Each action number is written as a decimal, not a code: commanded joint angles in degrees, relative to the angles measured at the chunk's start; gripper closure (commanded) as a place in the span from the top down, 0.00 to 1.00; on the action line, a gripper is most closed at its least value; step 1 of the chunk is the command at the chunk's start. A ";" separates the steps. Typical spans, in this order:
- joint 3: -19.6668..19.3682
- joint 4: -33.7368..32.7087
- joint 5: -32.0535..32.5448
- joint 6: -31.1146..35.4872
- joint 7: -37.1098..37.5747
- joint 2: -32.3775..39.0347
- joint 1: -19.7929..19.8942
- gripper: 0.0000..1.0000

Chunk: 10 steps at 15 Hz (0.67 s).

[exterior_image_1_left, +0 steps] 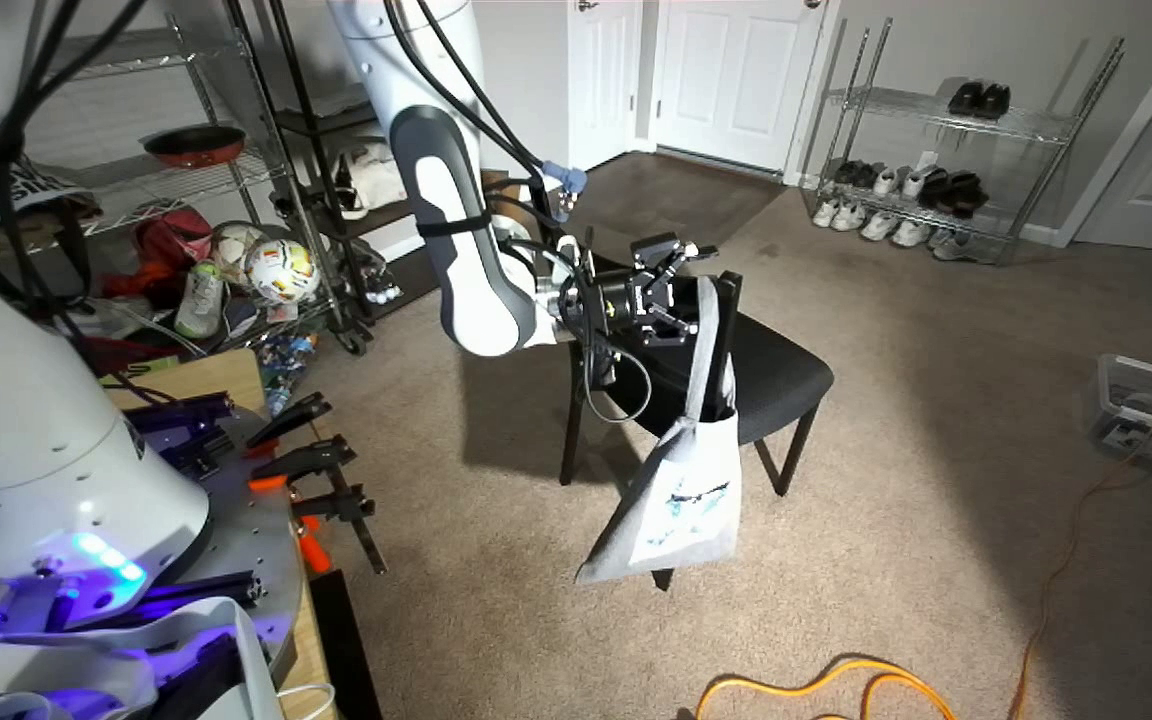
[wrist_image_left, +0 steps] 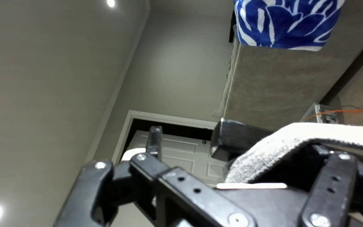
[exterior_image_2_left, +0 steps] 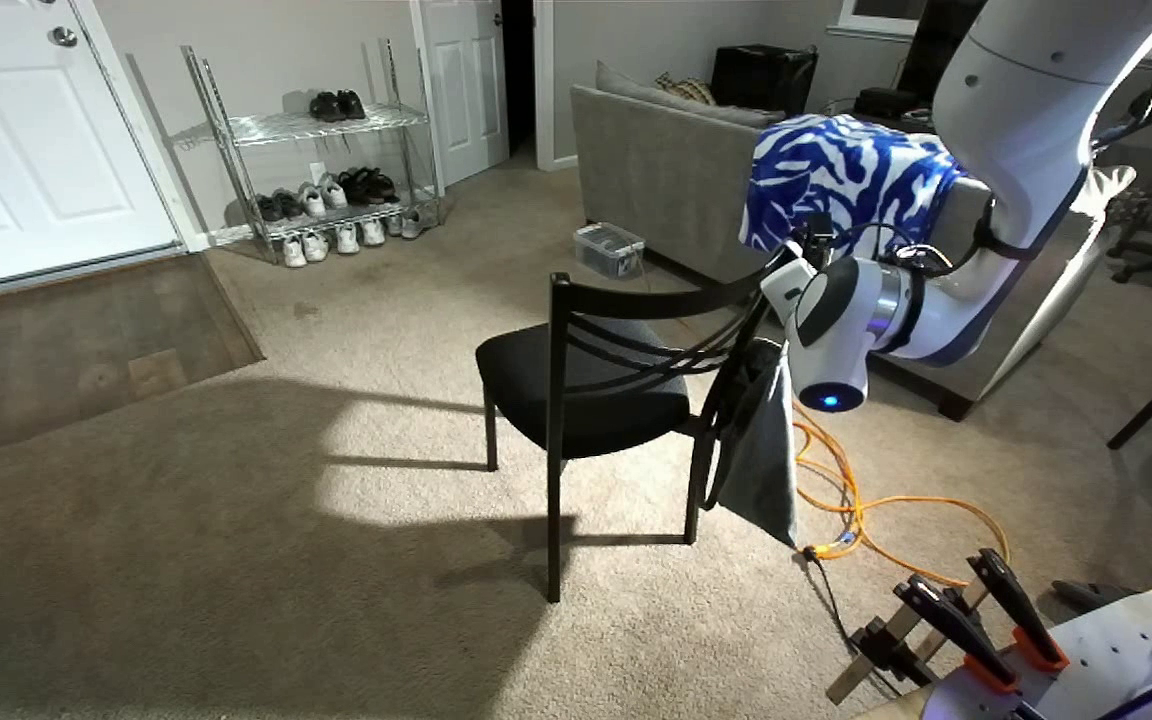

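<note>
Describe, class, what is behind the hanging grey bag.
In an exterior view, the black chair and carpet show behind the grey bag. One chair leg's foot peeks out below; the stretch just above it is covered.

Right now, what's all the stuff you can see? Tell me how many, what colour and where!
Padded chair: one, black, on the carpet
Bag: one, grey, hanging by its strap from the padded chair
Sofa: one, grey, beyond the padded chair
Blanket: one, blue and white, over the sofa
Bin: one, clear, near the sofa
Racks: two, silver, by the walls
Shoes: many, mostly black or white, on the racks
Doors: several, white, around the room
Pan: one, red and black, on a shelf
Ball: at least one, multicoloured, lower on that shelf
Cord: at least one, orange, on the carpet
Clamps: at least two, black and orange, at the table
Arm: one, white and grey, mounted at the table
Gripper: one, black, open beside the strap
</note>
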<state>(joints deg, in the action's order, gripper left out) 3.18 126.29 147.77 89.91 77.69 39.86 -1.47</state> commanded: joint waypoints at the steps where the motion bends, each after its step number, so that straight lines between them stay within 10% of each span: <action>1: -0.65 1.88 -1.40 -7.15 -2.68 -0.51 -0.13 1.00; 10: -0.79 1.65 -1.81 -22.53 -3.54 1.80 -0.57 1.00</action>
<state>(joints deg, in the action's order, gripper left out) 2.19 126.89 147.39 69.79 76.67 42.37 -1.80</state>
